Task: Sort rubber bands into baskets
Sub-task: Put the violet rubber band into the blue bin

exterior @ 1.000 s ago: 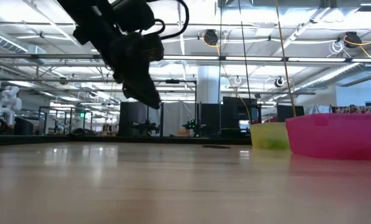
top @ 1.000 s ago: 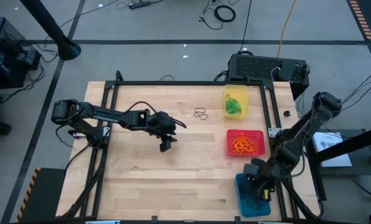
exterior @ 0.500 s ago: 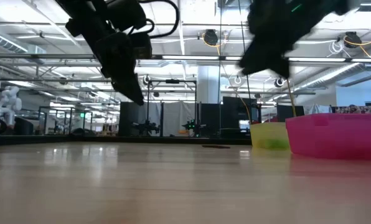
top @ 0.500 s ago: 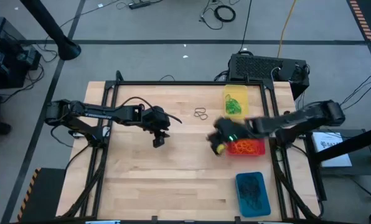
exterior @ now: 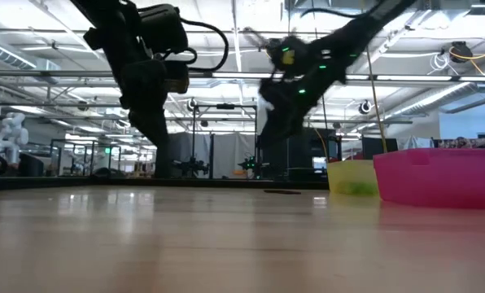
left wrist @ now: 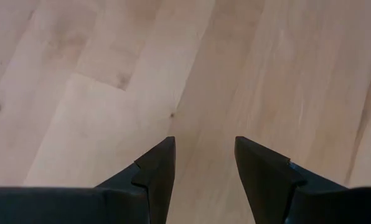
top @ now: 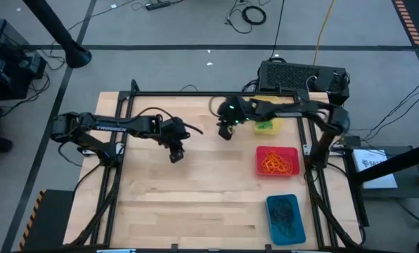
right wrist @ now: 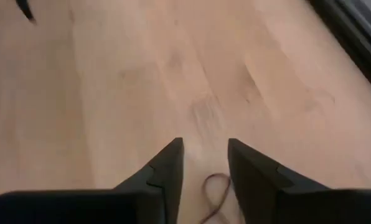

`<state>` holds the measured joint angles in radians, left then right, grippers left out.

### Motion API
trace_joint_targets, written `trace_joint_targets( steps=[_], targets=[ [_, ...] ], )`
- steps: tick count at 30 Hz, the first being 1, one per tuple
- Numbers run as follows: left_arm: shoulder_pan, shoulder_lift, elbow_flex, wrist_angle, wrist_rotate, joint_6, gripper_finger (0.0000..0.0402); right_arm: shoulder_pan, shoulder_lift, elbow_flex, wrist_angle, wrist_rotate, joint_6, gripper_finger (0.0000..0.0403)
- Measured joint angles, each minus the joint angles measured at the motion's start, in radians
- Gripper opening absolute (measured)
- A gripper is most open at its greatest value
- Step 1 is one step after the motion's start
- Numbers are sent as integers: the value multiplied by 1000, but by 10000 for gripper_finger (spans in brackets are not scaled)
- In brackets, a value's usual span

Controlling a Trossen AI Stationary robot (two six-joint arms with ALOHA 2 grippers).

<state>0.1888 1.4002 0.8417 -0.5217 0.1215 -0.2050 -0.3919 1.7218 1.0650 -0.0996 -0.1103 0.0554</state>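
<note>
Hovering over the far middle of the wooden table (top: 195, 204), the right gripper (top: 226, 132) has its two fingers parted with nothing between them, directly above a dark rubber band (right wrist: 214, 190) lying flat on the wood. The left gripper (top: 174, 156) hangs open and empty nearby. To the right sit the yellow basket (top: 268, 126), partly hidden, apparently holding green bands, the red basket (top: 277, 161) with orange bands (top: 275, 164), and the blue basket (top: 285, 219) with dark ones.
</note>
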Motion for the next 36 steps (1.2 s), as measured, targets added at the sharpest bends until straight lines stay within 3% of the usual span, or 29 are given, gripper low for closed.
trace_joint_targets(
  steps=[5,9,13,20,24,31,36],
  targets=[
    [32,-1,0,-11,1,-26,173,-29,170,252,-300,1,-185,160],
    [49,-1,0,-22,2,-45,173,-49,286,371,-485,-13,-251,198],
    [67,-1,0,-44,1,-49,173,-76,340,396,-568,-74,-287,227],
    [77,-1,0,-35,-38,-51,173,-105,407,400,-573,-63,-256,243],
    [77,-1,0,-32,-49,-51,173,-85,413,400,-591,-33,-278,198],
    [78,-1,0,-32,-54,-43,173,-30,370,394,-665,-32,-284,18],
    [78,-1,0,-33,-55,-36,173,-18,281,430,-711,-62,-204,4]
  ],
)
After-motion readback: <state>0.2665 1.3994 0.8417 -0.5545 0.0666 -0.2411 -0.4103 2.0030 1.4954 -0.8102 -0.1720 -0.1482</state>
